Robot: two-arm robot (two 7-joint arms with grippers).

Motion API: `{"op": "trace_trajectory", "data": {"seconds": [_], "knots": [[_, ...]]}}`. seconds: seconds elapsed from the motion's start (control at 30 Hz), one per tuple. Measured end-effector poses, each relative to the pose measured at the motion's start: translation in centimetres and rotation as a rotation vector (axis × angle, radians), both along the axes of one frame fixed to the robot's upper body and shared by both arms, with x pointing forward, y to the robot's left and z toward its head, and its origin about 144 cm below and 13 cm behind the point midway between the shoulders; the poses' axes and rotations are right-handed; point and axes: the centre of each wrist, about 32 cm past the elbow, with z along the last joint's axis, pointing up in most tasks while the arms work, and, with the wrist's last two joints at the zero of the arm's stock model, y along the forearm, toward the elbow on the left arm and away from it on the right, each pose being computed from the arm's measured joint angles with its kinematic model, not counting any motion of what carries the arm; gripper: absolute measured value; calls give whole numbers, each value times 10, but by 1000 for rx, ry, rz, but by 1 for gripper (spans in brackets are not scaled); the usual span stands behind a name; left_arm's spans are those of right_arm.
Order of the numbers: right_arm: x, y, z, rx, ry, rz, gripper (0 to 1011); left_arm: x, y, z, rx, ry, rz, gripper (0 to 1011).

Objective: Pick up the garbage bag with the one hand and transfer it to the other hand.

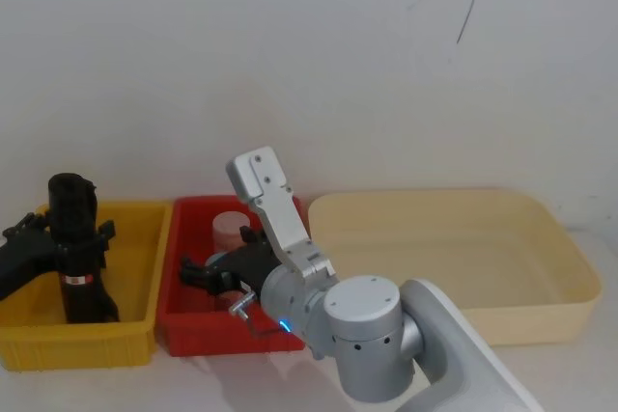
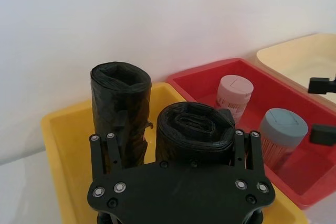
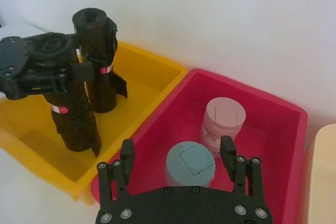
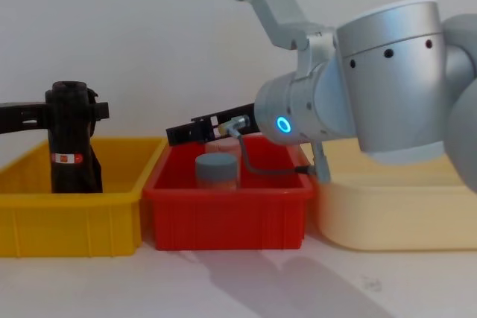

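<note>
Left wrist view looks down over the left gripper [image 2: 174, 136], whose fingers [image 2: 248, 145] are spread wide on either side of the garbage bag [image 2: 195, 121]. One finger looks to be touching the bag's side, though contact is hard to judge from this angle. On the other side a clear gap shows between finger and plastic, so nothing is clamped.

The garbage bag is a black roll, upright in the yellow bin [image 1: 135, 258], and its crumpled top reaches about the height of the fingers. A red-and-white label [image 3: 60, 109] sits on its side below the gripper. A second black roll [image 2: 119, 98] stands just beside it, on the side nearer the wall.

The right gripper [image 3: 177, 146] hangs over the red bin [image 3: 273, 129], which sits touching the yellow bin. It is also wide open, holds nothing and touches nothing. Directly below and between its fingers stands a jar with a blue-grey lid [image 3: 190, 162]. A jar with a pink lid [image 3: 224, 115] stands close behind that one, nearer the wall.

In the chest view the right arm reaches in from the right, with a blue-green ring glowing on its wrist joint [image 4: 283, 124]. A cream tub [image 1: 541, 320] lies beyond the red bin on the robot's right side.
</note>
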Motion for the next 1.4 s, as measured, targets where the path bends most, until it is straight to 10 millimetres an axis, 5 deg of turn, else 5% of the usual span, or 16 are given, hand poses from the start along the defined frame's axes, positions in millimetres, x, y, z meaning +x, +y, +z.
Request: {"op": "trace_trajectory", "data": {"seconds": [1.4], "knots": [[34,-12,-20,-132,66,6,1000,1,0,0,0,1,-1,1001]]}}
